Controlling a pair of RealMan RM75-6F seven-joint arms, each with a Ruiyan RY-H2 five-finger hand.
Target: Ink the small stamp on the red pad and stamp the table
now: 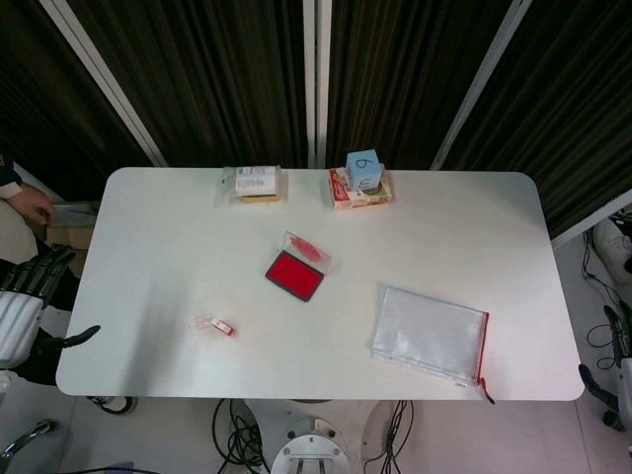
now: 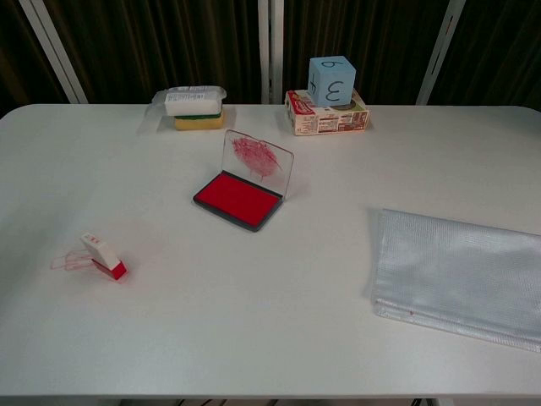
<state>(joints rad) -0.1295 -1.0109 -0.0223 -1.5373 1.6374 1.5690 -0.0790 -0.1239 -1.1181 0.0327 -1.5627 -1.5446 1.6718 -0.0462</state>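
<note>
The small stamp [image 1: 223, 328] [image 2: 104, 256], white with a red base, lies tilted on the white table [image 1: 148, 237] near its front left, with its clear cap [image 1: 201, 321] [image 2: 69, 261] beside it. In the middle of the table sits the red ink pad [image 1: 294, 274] [image 2: 237, 199], its ink-smeared clear lid [image 1: 307, 250] [image 2: 258, 161] standing up. My left hand [image 1: 38, 291] hangs off the table's left edge, fingers spread and holding nothing, well left of the stamp. Only a sliver of my right hand [image 1: 607, 370] shows past the right edge, thumb out, also holding nothing.
A wrapped sponge pack [image 1: 251, 184] [image 2: 195, 106] and a carton [image 1: 360, 190] [image 2: 327, 117] topped by a blue numbered cube [image 1: 364, 170] [image 2: 331, 81] stand along the back edge. A mesh zip pouch [image 1: 430, 334] [image 2: 461, 275] lies front right. A person's hand [image 1: 30, 202] is at far left.
</note>
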